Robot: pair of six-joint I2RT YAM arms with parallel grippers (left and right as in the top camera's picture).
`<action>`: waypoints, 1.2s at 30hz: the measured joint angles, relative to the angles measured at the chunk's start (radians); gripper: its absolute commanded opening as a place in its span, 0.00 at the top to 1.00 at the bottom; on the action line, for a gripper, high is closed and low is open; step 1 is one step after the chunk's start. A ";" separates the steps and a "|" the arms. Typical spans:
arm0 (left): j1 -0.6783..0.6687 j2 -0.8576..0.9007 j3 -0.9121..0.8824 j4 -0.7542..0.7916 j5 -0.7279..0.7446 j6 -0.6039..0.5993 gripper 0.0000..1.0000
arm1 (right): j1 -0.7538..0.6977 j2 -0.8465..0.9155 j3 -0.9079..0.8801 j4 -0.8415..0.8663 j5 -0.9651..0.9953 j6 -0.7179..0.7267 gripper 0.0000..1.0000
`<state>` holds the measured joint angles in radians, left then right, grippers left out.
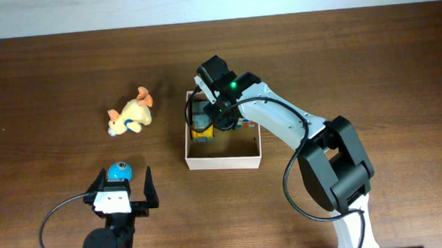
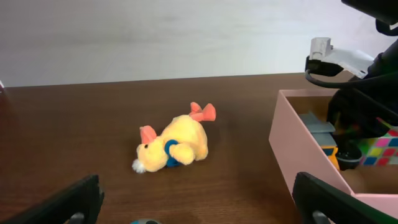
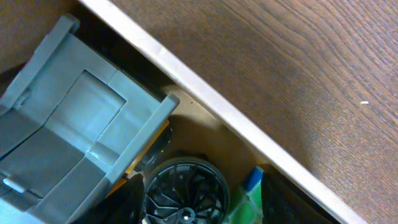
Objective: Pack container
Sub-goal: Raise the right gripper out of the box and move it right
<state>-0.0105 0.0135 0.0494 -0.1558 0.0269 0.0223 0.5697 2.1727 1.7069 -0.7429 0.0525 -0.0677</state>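
The container (image 1: 223, 161) is a white-walled box with a tan inside, at the table's middle; its wall (image 2: 298, 149) and rim (image 3: 205, 99) show in the wrist views. My right gripper (image 1: 217, 116) reaches into the middle of its far part. There its jaws (image 3: 199, 202) stand apart around a black round object beside a grey and yellow toy truck (image 1: 202, 125) (image 3: 68, 124), with a gap at the right finger. My left gripper (image 1: 123, 184) (image 2: 199, 205) stands wide open near the front edge, with a blue round toy (image 1: 119, 172) below its fingers, untouched.
A yellow plush animal (image 1: 130, 116) (image 2: 174, 144) lies on the wood left of the box. A coloured puzzle cube (image 1: 246, 125) (image 2: 379, 149) (image 3: 249, 199) sits inside the box beside the truck. The right arm (image 1: 298, 131) spans the box's right side.
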 measured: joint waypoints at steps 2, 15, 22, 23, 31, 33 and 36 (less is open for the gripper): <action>0.000 0.000 0.000 0.000 0.000 0.000 0.01 | -0.003 0.000 0.000 0.000 0.000 0.000 0.46; 0.000 0.000 0.000 0.000 0.000 0.000 0.01 | -0.007 0.000 0.000 -0.008 0.001 -0.007 0.64; 0.000 0.000 0.000 0.000 0.000 0.000 0.01 | -0.007 0.000 0.036 -0.100 0.000 -0.007 0.64; 0.000 0.000 0.000 0.000 0.000 0.000 0.01 | -0.007 0.000 0.048 -0.113 0.000 -0.007 0.64; 0.000 0.000 0.000 0.000 0.000 0.000 0.01 | -0.007 -0.003 0.209 -0.249 0.000 -0.006 0.64; 0.000 0.000 0.000 0.000 0.000 0.000 0.01 | -0.007 -0.004 0.259 -0.294 0.000 -0.008 0.63; 0.000 0.000 0.000 0.000 0.000 0.000 0.01 | -0.007 -0.006 0.356 -0.382 0.000 0.001 0.63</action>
<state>-0.0105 0.0135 0.0494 -0.1558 0.0269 0.0223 0.5625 2.1662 2.0624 -1.1248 0.0528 -0.0669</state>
